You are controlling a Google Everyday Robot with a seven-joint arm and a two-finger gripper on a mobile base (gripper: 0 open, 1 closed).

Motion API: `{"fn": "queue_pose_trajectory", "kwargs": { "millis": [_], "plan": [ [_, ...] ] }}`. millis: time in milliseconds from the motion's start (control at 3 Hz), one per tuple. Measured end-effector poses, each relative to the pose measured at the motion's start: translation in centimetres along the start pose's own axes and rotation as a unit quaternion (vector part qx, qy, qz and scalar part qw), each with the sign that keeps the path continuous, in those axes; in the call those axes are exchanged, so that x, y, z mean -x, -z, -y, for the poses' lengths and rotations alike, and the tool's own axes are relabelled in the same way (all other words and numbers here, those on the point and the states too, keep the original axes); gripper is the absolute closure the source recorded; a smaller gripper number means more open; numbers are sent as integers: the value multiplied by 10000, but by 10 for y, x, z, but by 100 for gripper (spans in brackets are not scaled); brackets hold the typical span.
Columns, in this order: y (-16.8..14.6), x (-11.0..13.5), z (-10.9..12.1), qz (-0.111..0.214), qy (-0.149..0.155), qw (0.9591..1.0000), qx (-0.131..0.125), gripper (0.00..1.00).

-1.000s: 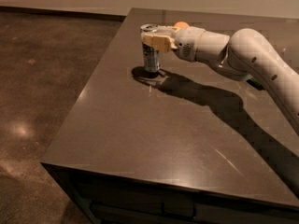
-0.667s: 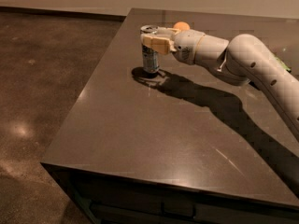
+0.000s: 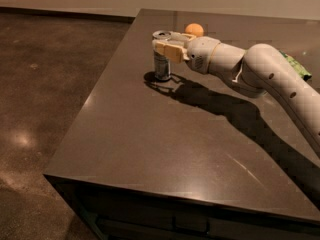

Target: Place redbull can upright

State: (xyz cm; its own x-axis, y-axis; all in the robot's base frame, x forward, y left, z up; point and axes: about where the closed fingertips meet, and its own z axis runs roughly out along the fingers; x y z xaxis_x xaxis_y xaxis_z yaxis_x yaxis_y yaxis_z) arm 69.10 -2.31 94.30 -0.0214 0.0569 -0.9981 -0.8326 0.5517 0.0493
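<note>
Standing on its base near the left edge of the bench point(image 3: 165, 149), toward the far left corner, the redbull can point(image 3: 162, 68) has its long axis vertical, silver top uppermost. The pincer point(image 3: 164, 48) reaches it from the right, roughly level with the bench top, and is opening around the upper half of the can, one tan pad point(image 3: 169, 49) lying across the side that faces the camera. So the can sits inside the pincer, not beside it. The only arm point(image 3: 260, 69) stretches away toward the right edge. I judge that the coming move turns on this. The pincer lies crosswise to an upright can, so drawing back rightward, along the arm's own line, should leave it standing.

The far pad is partly hidden behind the near one. The dark shadow at the can's foot makes it hard to be sure that the base rests flat on the surface. An orange fruit point(image 3: 194, 29) shows just behind the wrist, partly covered by it. A green snack bag point(image 3: 295, 66) peeps out behind the forearm near the right edge, mostly hidden.
</note>
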Motion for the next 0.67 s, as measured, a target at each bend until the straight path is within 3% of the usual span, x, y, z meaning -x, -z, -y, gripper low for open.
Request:
{"fn": "queue_pose_trajectory", "kwargs": {
  "millis": [333, 667],
  "plan": [
    [2, -4, 0, -34, -1, 10000, 2, 0],
    [2, -4, 0, -34, -1, 10000, 3, 0]
  ]
}}
